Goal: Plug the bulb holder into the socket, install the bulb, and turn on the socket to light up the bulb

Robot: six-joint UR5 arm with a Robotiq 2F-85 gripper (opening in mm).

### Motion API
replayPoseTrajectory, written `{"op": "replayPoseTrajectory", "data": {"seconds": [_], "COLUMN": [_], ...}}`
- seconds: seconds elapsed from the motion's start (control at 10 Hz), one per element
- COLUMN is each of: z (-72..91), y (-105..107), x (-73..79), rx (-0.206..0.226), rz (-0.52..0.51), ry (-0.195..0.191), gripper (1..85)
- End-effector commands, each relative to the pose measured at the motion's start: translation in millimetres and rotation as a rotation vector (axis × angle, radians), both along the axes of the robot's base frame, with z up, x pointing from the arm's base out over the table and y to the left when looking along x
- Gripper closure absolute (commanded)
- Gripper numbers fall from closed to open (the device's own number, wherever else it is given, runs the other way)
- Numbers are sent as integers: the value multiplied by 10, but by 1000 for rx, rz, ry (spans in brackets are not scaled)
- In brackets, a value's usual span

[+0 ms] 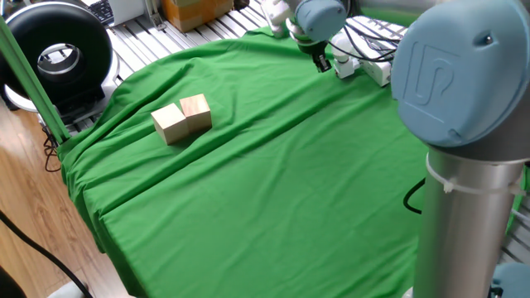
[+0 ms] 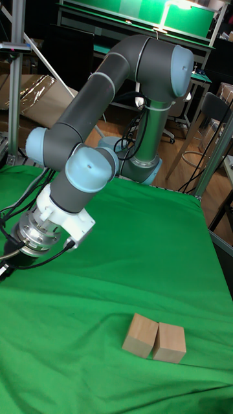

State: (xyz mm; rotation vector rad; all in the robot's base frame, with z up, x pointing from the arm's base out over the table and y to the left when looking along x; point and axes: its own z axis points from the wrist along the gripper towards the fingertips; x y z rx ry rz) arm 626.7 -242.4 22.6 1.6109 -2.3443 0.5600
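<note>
My gripper (image 1: 321, 61) hangs over the far edge of the green cloth, its dark fingers pointing down and tilted right. They are too small and dark to show a gap. Just right of them a small white bulb holder (image 1: 345, 67) sits at the near end of the white socket (image 1: 378, 71), which lies across the back right; whether it is plugged in I cannot tell. In the tall fixed view the arm shows from base to wrist, but the gripper (image 2: 3, 270) is cut off at the left edge. The bulb is out of view.
Two wooden blocks (image 1: 182, 118) (image 2: 155, 339) stand side by side on the left of the green cloth (image 1: 273, 190). Black cables (image 1: 373, 37) run across in front of the socket. A black round device (image 1: 56, 51) sits off the table's far left. My arm's grey column (image 1: 472, 190) fills the right foreground.
</note>
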Motion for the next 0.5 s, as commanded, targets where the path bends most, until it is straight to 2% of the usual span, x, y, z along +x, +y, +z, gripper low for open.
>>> {"op": "replayPoseTrajectory", "data": {"seconds": [0.0, 0.1, 0.4], "z": [-68, -82, -62], "y": [-144, -138, -218], "x": [-44, -67, -109], "rx": [-20, -22, -69], "rz": [-1, -4, 0], "ry": [16, 26, 57], "gripper": [847, 847, 847]}}
